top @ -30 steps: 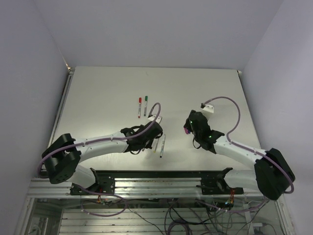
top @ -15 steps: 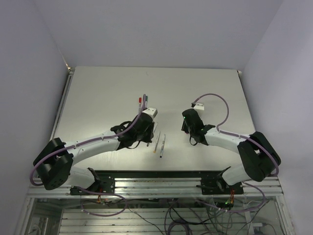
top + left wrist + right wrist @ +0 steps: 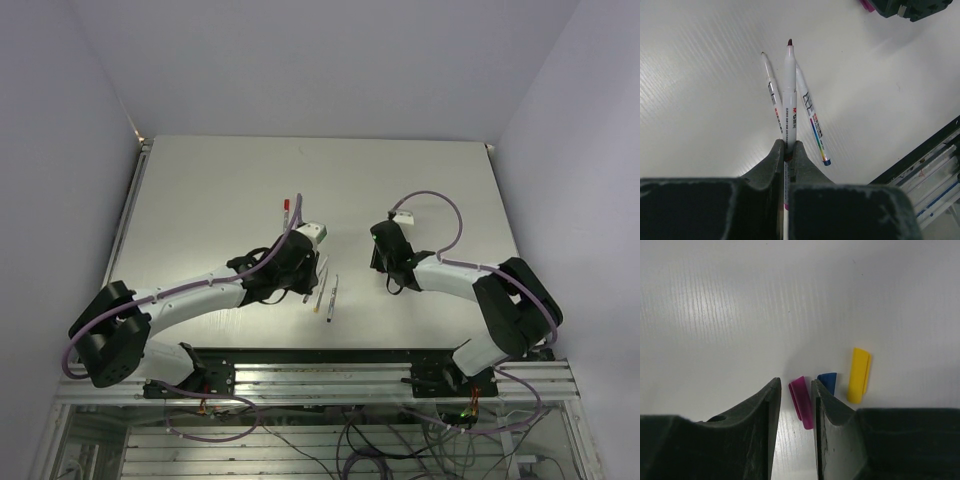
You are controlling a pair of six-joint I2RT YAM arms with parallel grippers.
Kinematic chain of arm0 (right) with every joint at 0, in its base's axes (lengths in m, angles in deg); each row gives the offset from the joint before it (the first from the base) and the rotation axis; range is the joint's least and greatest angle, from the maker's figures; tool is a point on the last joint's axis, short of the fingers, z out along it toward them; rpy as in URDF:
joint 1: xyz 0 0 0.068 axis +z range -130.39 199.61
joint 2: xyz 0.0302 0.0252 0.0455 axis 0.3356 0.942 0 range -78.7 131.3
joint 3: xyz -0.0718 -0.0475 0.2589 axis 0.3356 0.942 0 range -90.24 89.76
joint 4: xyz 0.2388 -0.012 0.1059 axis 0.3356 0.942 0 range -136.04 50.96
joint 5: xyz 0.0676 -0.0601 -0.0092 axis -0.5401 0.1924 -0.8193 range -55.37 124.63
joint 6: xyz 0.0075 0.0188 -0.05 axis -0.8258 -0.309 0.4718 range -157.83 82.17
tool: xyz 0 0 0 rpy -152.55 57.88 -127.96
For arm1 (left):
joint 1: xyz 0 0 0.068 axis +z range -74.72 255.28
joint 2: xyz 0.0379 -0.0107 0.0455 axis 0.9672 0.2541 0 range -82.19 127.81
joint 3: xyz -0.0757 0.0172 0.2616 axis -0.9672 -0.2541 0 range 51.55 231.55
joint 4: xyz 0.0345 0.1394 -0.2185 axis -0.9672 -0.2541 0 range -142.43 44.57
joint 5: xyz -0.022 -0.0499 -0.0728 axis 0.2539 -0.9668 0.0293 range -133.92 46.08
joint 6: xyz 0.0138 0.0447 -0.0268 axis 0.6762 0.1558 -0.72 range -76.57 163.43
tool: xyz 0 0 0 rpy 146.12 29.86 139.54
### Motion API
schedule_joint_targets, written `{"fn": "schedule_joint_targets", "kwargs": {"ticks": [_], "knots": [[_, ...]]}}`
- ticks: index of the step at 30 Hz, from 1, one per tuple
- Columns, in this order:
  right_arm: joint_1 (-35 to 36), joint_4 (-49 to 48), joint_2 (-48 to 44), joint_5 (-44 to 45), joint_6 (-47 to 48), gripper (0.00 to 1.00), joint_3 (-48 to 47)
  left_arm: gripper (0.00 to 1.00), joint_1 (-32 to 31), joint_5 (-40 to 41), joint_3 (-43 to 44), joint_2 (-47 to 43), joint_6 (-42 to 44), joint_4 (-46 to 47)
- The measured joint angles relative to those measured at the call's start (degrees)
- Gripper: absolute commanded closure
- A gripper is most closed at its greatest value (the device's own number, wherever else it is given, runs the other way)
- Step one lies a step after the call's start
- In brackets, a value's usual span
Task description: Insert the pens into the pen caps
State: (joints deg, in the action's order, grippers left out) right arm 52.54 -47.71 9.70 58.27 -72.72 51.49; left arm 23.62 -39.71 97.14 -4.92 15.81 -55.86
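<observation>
The left gripper (image 3: 788,145) is clamped shut on a held pen (image 3: 790,90), a slim white-silver stick with printed lettering on its barrel and a dark reddish tip pointing away from the wrist. It hangs above two others lying on the table (image 3: 220,180): a second pen (image 3: 771,92) on the left and a blue-ended pen (image 3: 812,120) on the right, both slanting the same way, their far ends close together. In the top view a red-ended pen (image 3: 286,208) lies farther out, apart from these.

The right gripper (image 3: 796,385) is narrowly open, low over the table, with the magenta cap (image 3: 801,402) lying between its fingers, against the right one, a sliver of table showing on the left. The blue cap (image 3: 827,380) sits just outside that finger, and the yellow cap (image 3: 859,375) lies just beside it.

The table is pale, matte and faintly streaked. Plain lavender-grey walls (image 3: 320,60) enclose it, and a metal frame (image 3: 320,375) runs along the near edge.
</observation>
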Motion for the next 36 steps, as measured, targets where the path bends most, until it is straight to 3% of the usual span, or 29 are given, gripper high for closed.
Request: {"fn": "schedule_joint_targets", "kwargs": {"ticks": [22, 36], "knots": [[-0.4, 0.1, 1.5, -3.0, -1.2, 0.81, -0.4, 0.93, 0.5, -2.1, 0.0, 1.7, 0.2, 0.5], [-0.1, 1.1, 0.7, -4.1, -3.1, 0.71, 0.0, 0.93, 0.6, -2.9, 0.0, 1.7, 0.2, 1.2]]}}
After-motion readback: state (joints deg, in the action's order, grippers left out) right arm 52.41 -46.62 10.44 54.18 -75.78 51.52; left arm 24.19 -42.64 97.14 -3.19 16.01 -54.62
